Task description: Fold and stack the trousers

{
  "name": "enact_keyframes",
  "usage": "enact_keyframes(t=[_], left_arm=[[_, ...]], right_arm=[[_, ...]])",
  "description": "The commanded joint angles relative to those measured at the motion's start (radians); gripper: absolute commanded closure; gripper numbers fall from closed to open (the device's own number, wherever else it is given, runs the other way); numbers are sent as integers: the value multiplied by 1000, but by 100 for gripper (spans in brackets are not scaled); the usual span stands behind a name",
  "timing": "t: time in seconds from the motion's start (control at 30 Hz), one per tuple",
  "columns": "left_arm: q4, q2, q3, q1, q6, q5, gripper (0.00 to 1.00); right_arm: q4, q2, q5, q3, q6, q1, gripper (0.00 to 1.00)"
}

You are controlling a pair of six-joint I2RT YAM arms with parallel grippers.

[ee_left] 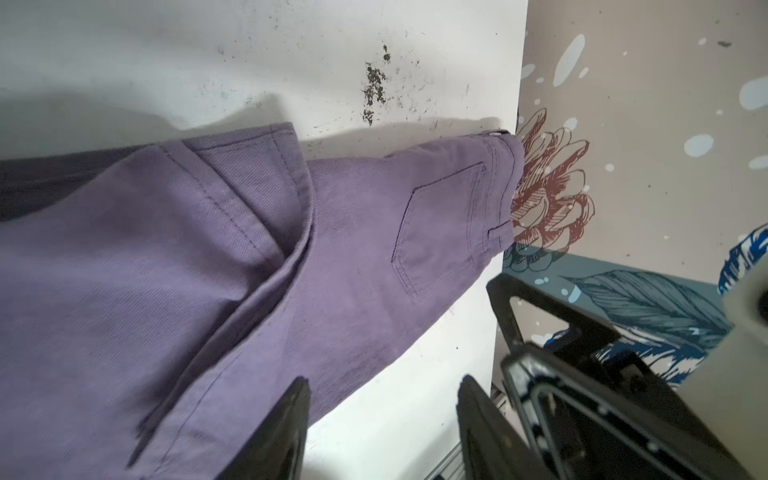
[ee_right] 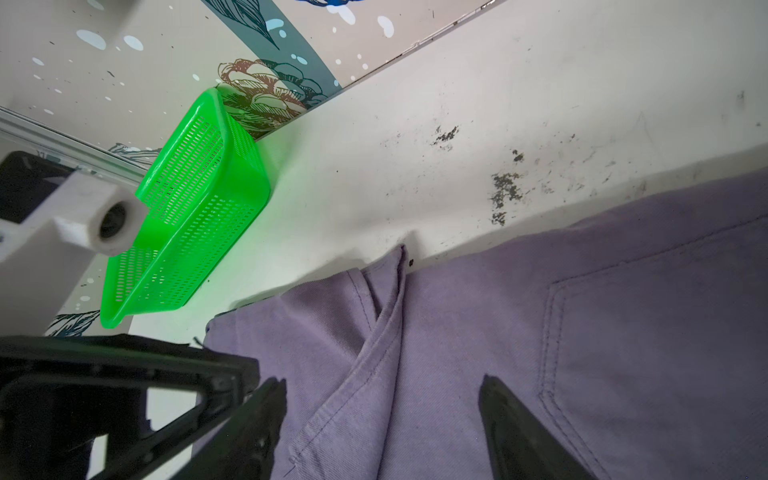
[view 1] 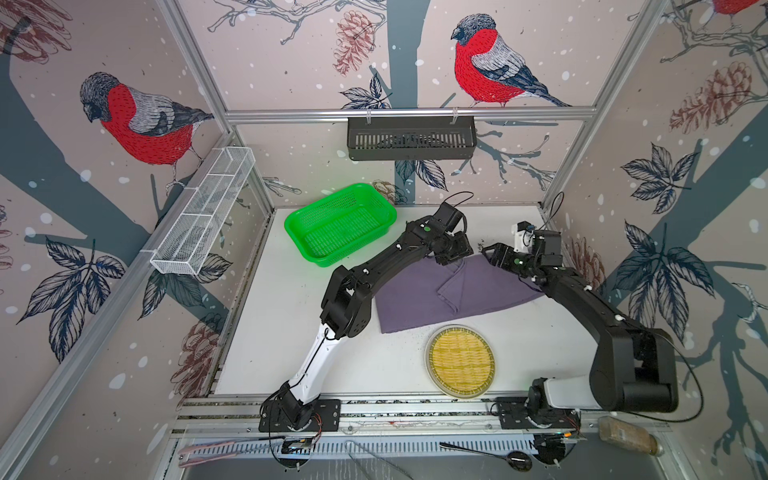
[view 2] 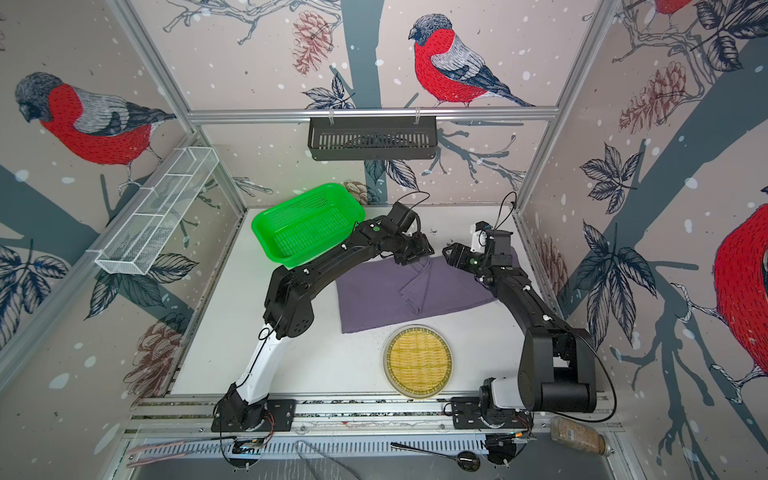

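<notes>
The purple-grey trousers [view 1: 419,303] [view 2: 374,299] lie folded on the white table, with one leg end laid across the seat part. A back pocket [ee_left: 440,224] and the waistband by the right wall show in the left wrist view. My left gripper [view 1: 451,259] [view 2: 409,259] hovers at the cloth's far edge. In its wrist view the left gripper [ee_left: 386,380] is open, with bare table between the fingers. My right gripper [view 1: 490,253] [view 2: 451,253] hangs open just to the right, and the right gripper [ee_right: 382,380] has the trousers [ee_right: 540,332] beneath it, gripping nothing.
A green basket [view 1: 340,224] [ee_right: 195,208] stands at the back left of the table. A round woven tray [view 1: 460,360] lies in front of the trousers. A black basket [view 1: 411,137] hangs on the back rail and a white wire rack [view 1: 203,212] on the left wall.
</notes>
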Motion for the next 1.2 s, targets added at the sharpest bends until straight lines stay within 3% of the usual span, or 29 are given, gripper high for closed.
enact_keyframes(t=[0.0,0.13,0.2,0.37,0.53,0.67,0.87,1.17], left_arm=[[-122,-74,-60,8,119,-71,41],[-166,-217,-259,22,150,-201,41],[-131,-305,-401,42,150,-208,40],[53,-511,-786,109,136,-161,40],[221,-601,-1010,192,142,-61,41],[289,-562,-1068,217,171,9,43],[317,-517,-1097,248,208,30,44],[327,-468,-1126,258,245,45,45]], right_arm=[[-17,-4,-5,12,-9,20,26],[-59,22,22,53,-36,100,29],[-96,41,53,84,-62,159,30],[-139,96,85,117,-88,295,34],[-149,156,132,120,-79,420,40],[-148,257,175,154,-76,504,44],[-164,367,275,190,-75,587,48],[-313,352,519,159,-87,619,52]])
